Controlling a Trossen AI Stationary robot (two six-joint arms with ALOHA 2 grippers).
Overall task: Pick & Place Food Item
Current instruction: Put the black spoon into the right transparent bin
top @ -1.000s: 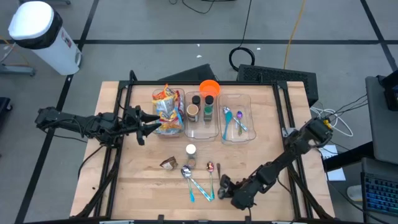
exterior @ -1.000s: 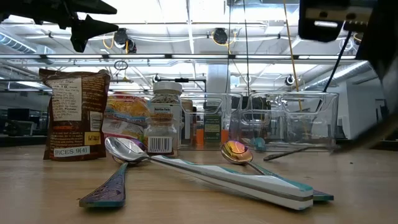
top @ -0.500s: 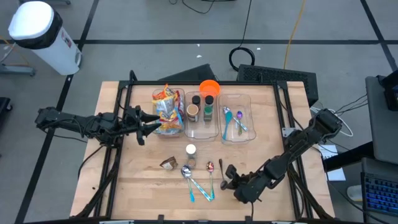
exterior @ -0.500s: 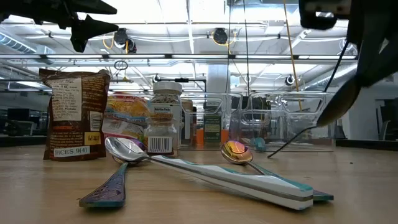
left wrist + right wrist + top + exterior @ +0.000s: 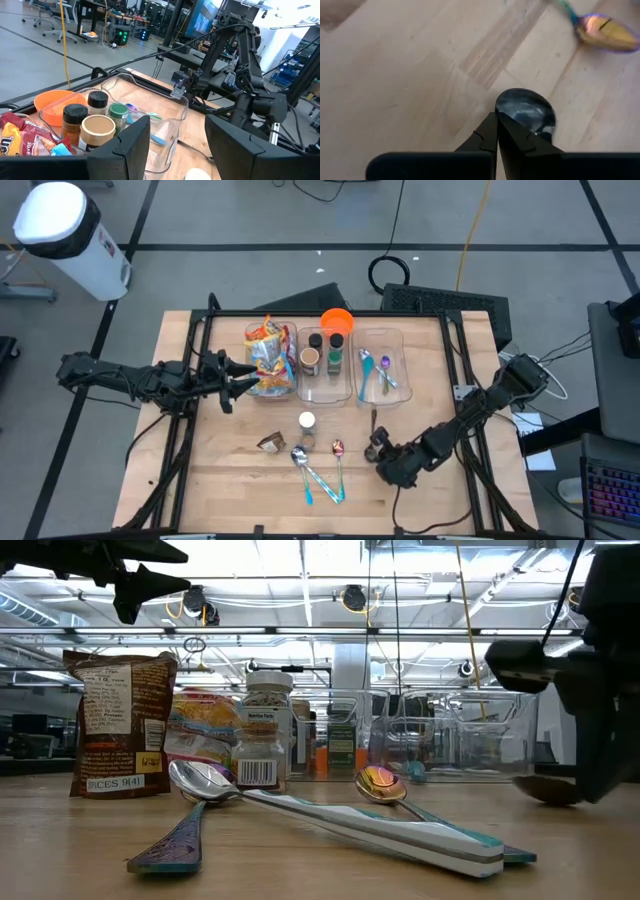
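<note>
Left gripper (image 5: 240, 380) is hanging half open with nothing in it, snack bag (image 5: 268, 355) sitting in the bin right ahead of its fingertips. Over on the right, right gripper (image 5: 375, 448) is clamped on a dark spoon (image 5: 527, 111), gold spoon (image 5: 338, 448) just beside it.

The worktop (image 5: 240, 470) is pale wood with a visible grain; the bowl (image 5: 337, 319) beside the clear bins is bright orange; the snack bag (image 5: 268, 352) is yellow, orange and red; the pouch (image 5: 117, 722) is brown with white print; the spoon handles (image 5: 420, 835) are teal and white; both arms are black.
</note>
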